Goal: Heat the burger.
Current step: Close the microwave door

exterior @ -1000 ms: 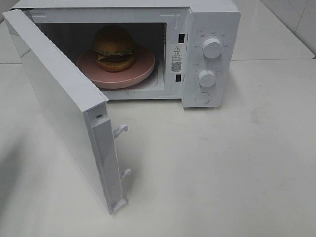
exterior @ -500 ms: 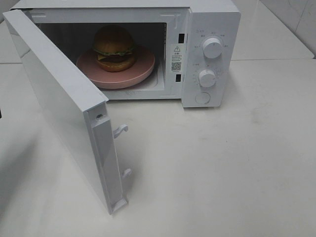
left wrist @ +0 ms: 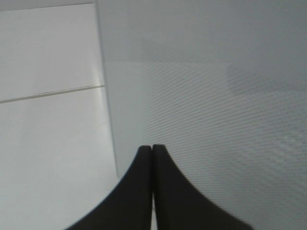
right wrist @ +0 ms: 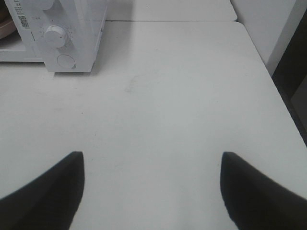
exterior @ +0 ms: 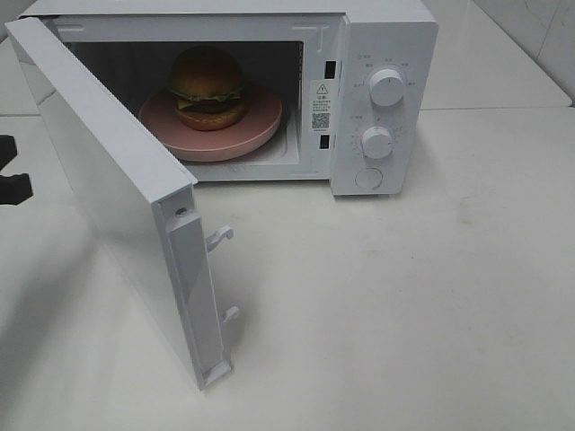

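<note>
Burger (exterior: 208, 87) sits inside the microwave (exterior: 395, 45); left tool (left wrist: 152, 147) clamped empty, right tool (right wrist: 152, 155) spread empty.

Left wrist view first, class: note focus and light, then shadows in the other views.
Left wrist view: left gripper a dark blurred silhouette, door dim grey. Exterior high view: soft shadow on the table beside the door, burger in dim light. Right wrist view: even light, right gripper blurred, dark.

A sticker (exterior: 321, 106) on the microwave (exterior: 386, 36) frame, at nine o'clock from the upper knob (exterior: 386, 87), bore a warning triangle and a QR code; its print and the dial marks were too small to read.
</note>
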`<state>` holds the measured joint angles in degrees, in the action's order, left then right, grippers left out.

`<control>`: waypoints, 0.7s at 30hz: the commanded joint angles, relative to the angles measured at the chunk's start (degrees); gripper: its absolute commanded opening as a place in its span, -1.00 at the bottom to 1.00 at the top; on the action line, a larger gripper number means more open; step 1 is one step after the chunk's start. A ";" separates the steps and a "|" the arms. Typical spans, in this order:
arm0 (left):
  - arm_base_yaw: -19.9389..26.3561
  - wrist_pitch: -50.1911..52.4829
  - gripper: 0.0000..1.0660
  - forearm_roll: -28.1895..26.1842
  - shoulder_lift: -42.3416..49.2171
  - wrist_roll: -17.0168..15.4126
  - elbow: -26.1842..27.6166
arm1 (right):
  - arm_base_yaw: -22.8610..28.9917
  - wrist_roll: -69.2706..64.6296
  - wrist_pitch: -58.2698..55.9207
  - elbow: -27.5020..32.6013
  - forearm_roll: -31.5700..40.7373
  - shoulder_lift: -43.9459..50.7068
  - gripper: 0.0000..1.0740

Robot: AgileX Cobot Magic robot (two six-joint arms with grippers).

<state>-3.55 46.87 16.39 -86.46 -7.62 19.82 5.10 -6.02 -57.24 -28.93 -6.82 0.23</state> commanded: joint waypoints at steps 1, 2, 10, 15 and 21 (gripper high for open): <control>-4.30 0.29 -1.00 -2.98 -1.72 -0.11 1.89 | -0.40 0.52 0.17 0.40 -0.06 1.66 0.41; -6.42 0.23 -1.00 -4.47 -2.75 0.11 2.98 | -0.40 0.52 0.17 0.40 -0.06 1.66 0.41; -13.18 0.11 -1.00 -9.80 -5.90 2.41 6.19 | -0.40 0.52 0.17 0.40 -0.06 1.66 0.41; -17.07 0.00 -1.00 -13.41 -8.02 2.41 8.42 | -0.40 0.52 0.17 0.40 -0.06 1.66 0.41; -21.66 -3.61 -1.00 -15.99 -10.54 3.38 12.72 | -0.40 0.52 0.17 0.40 -0.06 1.66 0.41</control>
<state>-23.20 45.26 2.29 -96.20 -5.16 30.25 5.10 -6.02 -57.24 -28.93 -6.82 0.23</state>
